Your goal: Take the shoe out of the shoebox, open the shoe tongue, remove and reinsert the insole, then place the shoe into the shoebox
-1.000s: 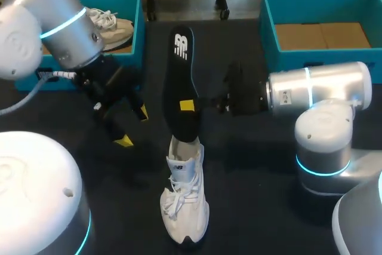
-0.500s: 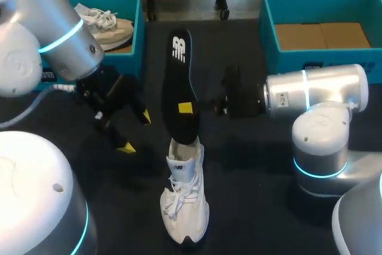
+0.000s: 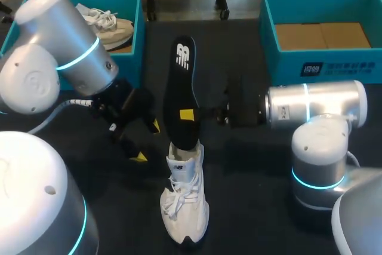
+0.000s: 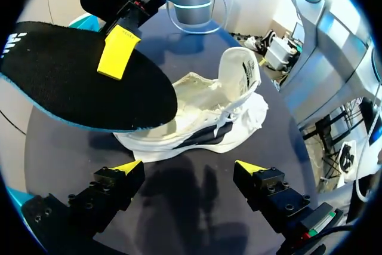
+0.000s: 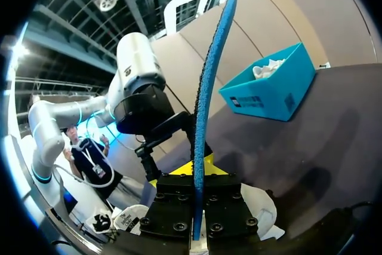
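The white lace-up sneaker [image 3: 185, 202] is seen standing on its sole near the middle of the black table [image 3: 256, 207], toe toward the near edge and heel toward the far side, well apart from both boxes. Its laces are slack and its tongue is lifted up and back, so the opening is exposed. The black foam insole with a blue edge [image 3: 181, 94] is clamped across its middle by the right gripper [image 3: 190, 114] and is held tilted above the table. Its near end is at the shoe's opening, though whether it touches the collar cannot be told. The left gripper [image 3: 148, 141] is spread wide and empty, and is held low just to the left of the shoe. The insole step is judged to be in hand: the insole is almost wholly outside the shoe, so feeding it back in is taken as the work ahead. For that, the near end would need to be lowered into the opening and slid toward the toe, with the light shoe steadied by the free gripper so that it is not pushed along or tipped. The teal shoebox with a bare cardboard floor [image 3: 267, 34] stands far right, and another teal box [image 3: 136, 25], holding a second pale shoe, far left.
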### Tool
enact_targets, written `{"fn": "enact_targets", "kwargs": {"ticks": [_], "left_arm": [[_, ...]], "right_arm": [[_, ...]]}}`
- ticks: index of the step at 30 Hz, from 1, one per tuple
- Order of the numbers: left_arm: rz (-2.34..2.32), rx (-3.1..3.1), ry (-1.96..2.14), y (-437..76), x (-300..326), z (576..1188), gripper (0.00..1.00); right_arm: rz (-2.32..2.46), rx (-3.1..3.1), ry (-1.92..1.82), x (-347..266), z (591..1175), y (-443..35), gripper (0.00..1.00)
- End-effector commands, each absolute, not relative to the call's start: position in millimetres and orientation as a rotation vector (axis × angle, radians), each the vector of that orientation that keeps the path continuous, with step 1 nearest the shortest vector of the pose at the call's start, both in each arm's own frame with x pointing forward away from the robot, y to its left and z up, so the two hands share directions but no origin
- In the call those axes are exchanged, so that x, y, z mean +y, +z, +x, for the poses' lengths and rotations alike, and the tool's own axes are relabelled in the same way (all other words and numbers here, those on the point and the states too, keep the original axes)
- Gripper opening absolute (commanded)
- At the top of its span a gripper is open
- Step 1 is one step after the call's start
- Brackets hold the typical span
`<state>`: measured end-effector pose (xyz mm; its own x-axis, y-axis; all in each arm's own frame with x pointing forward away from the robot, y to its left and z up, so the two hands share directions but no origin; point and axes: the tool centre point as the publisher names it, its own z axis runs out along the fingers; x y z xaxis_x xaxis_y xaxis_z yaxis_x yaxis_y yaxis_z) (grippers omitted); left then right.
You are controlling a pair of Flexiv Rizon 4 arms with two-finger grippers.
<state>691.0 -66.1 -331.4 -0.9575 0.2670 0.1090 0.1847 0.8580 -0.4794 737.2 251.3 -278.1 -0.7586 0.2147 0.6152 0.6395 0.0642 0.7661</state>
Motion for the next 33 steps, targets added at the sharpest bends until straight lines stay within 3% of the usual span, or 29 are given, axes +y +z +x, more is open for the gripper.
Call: {"fn": "enact_targets", "kwargs": {"ticks": [1,33], "left_arm": [[-0.351,-2.863,0.711,-331.0,-65.9,690.7,1.00],[-0.251,-2.955,0.731,-352.6,-71.6,691.5,1.00]], "right_arm": [[-0.859,-2.010,-1.747,252.6,735.5,-278.6,0.00],[-0.818,-1.989,-1.802,259.6,737.6,-288.1,0.00]]}}
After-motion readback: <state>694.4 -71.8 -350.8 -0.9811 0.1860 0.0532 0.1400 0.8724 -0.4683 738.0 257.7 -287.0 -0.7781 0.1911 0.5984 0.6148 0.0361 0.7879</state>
